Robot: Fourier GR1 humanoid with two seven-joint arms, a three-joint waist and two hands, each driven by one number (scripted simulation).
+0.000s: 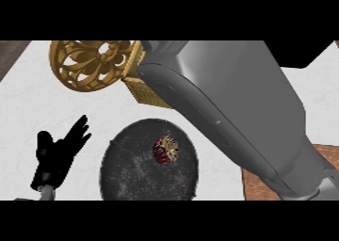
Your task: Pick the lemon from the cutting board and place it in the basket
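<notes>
Left hand [58, 157] rests open at the counter's [33, 108] front-left corner; right hand and lemon unseen past my forearm [228, 108] by the basket [73, 77]; lemon likely light, firm, waxy, so cup its middle.

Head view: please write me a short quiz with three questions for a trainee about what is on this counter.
1. True or false: the left hand is curled round something.
2. What colour is the basket? A) gold B) blue C) white
3. Fill in: the small dark-red thing lies on the round dark ____.
Key: 1 false, it is open and holds nothing; 2 A; 3 plate.
</notes>
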